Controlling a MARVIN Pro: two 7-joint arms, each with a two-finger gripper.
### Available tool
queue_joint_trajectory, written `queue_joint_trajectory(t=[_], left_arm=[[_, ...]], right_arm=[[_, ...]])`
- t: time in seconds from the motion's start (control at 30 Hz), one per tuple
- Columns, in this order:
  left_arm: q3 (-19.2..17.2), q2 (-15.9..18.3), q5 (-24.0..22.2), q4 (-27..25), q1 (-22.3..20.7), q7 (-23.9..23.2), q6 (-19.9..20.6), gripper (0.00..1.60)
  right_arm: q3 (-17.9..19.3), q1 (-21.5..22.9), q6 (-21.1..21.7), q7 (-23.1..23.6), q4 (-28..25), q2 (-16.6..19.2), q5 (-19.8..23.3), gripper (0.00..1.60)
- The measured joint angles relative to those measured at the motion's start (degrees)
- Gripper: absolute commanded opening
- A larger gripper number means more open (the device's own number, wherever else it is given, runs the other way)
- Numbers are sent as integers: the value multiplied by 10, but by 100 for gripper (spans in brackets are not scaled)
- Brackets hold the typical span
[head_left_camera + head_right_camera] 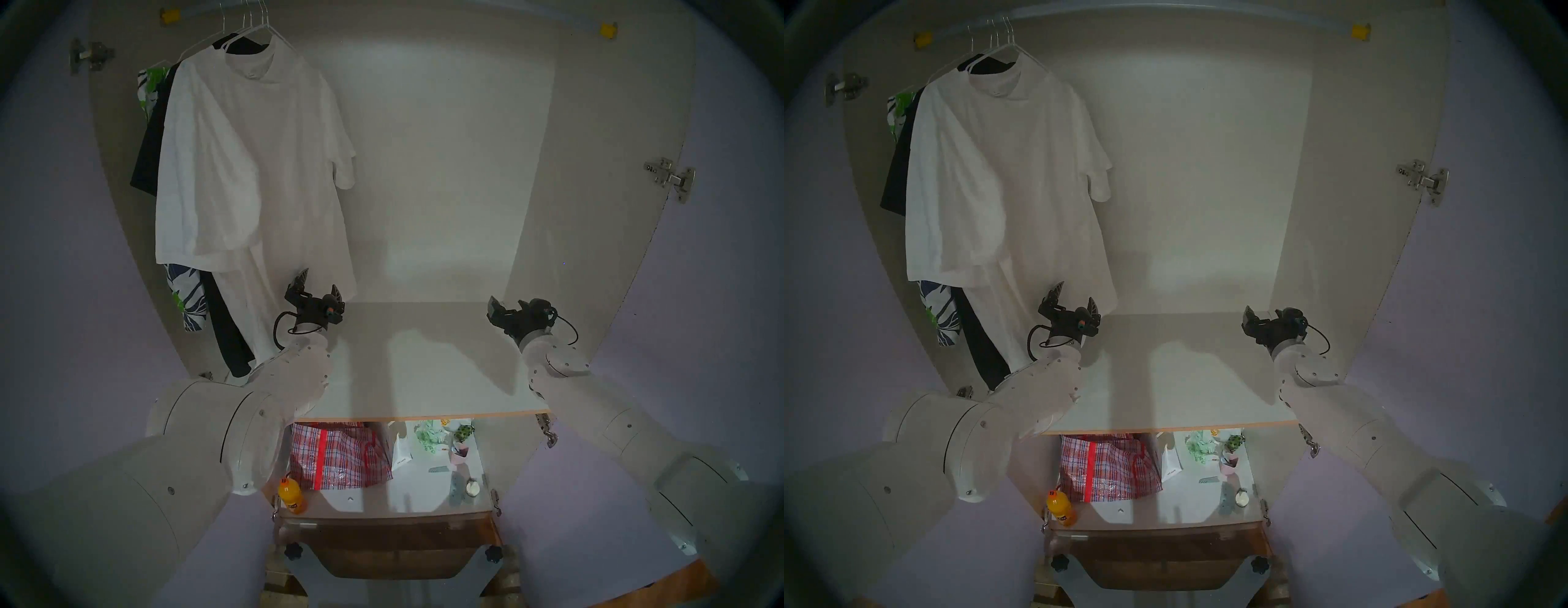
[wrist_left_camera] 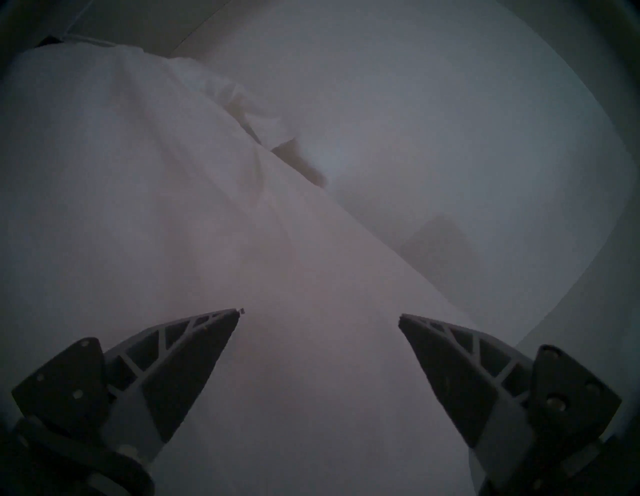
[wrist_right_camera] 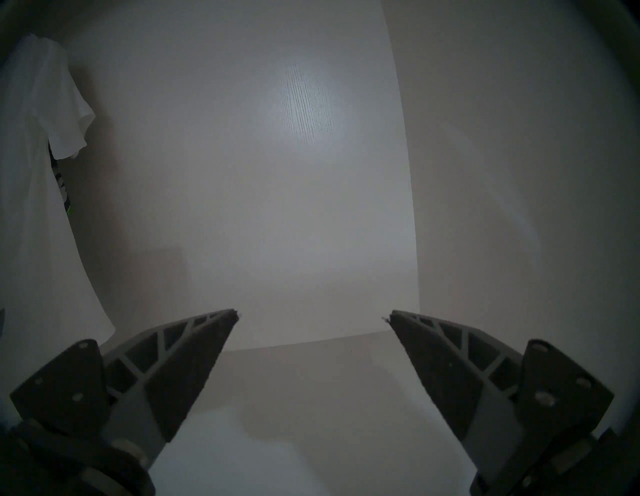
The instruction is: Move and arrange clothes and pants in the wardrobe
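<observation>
Left black two-finger gripper (image 1: 319,285): jaws apart, at hem edge of white cotton T-shirt (image 1: 254,161).
Right black two-finger gripper (image 3: 313,317): jaws apart, over bare white tan-edged shelf (image 1: 424,361), 3 o'clock.

The light is dim and greyish, with one soft bright patch low on the off-white back wall of the large open wardrobe (image 1: 424,170). Its lilac doors (image 1: 63,254) stand swung wide on both sides, the right one on a silver metal hinge (image 1: 670,178). A white tan-edged shelf (image 1: 424,361) crosses the cabinet. In the compartment beneath it sit a red plaid woven bag (image 1: 339,456), an orange plastic bottle (image 1: 292,496) at the front left corner, a small white paper bag (image 1: 401,452) and a pink cup (image 1: 459,452). Below that runs a dark brown wooden panel (image 1: 394,547).
</observation>
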Motion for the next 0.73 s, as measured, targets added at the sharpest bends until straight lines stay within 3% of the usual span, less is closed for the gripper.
queue_joint_trajectory(t=[0.23,0.73], left_arm=[[-34,0,-14,-2,7,-13,-13,160],[-50,0,-29,-3,8,-35,-33,160]], right_arm=[[0,0,0,0,0,0,0,160],[0,0,0,0,0,0,0,160]])
